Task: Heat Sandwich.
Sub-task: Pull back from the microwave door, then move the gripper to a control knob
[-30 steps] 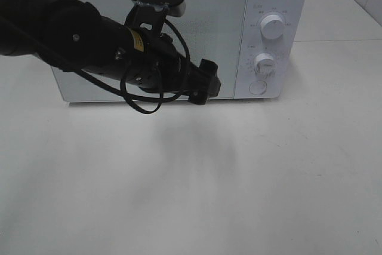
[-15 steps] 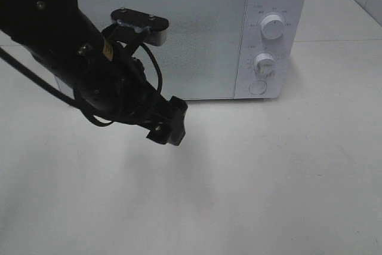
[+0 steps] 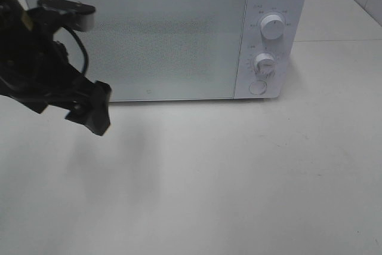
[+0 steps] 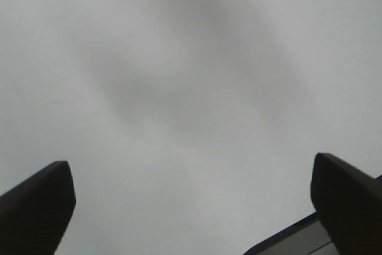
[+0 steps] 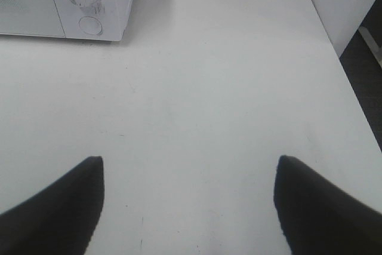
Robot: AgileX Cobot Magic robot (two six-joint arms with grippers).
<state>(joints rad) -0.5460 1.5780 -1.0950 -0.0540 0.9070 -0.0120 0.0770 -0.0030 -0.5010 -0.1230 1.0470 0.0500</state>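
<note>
Hanging spread and empty above the bench (image 3: 239, 177), the left claw (image 3: 94, 110) and right claw (image 5: 188, 207) face a shut microwave (image 3: 167, 40); no sandwich shows, so heating progress is unclear.

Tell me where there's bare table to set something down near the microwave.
The table is bare all along the microwave front and to the right of its dials. Only the left is crowded: the left gripper hangs there at the microwave's lower corner.
</note>
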